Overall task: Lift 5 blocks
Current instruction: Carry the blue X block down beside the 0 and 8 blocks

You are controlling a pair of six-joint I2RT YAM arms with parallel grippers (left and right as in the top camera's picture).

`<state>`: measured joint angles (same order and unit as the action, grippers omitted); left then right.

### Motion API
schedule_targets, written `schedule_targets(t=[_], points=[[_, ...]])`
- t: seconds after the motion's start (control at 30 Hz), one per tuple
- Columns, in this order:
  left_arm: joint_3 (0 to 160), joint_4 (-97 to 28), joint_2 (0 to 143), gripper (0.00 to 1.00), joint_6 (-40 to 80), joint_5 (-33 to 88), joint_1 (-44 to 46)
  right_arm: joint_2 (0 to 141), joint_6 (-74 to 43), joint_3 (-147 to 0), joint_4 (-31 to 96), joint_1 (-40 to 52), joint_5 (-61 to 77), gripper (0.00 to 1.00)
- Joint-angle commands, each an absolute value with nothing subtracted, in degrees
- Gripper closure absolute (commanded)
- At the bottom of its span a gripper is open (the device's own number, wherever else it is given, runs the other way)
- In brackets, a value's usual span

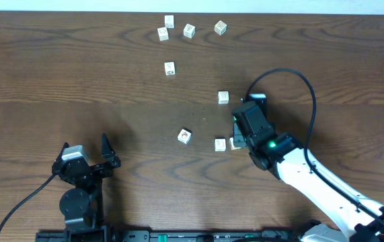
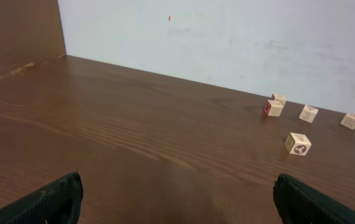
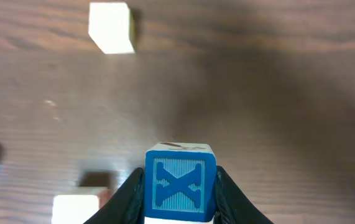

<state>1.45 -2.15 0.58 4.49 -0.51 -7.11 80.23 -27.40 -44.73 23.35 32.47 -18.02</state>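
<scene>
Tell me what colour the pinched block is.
The block is bright blue with an X; right wrist view.

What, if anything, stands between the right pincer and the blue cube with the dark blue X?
Nothing visible: the right pincer is shut on the small blue cube with a dark blue X, one finger on each side. A cream cube lies well apart.

Four cubes (image 1: 189, 30) line the table's (image 1: 77, 81) far edge — several cubes (image 1: 169, 68) nearer, another cube (image 3: 180, 186) in the right claw (image 3: 180, 198).
</scene>
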Motion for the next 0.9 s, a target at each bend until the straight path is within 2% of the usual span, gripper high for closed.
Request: schedule_targets(t=[0.0,0.87], points=[[0.2,-4.2,0.2,0.02,4.6,-1.5,-7.3,80.7,-26.8,-41.7,22.5,31.9,-18.6,0.88],[0.2,-4.2,0.2,0.02,4.6,-1.5,-7.3,80.8,-27.4,-37.7,20.3,32.0,-9.5,0.96]])
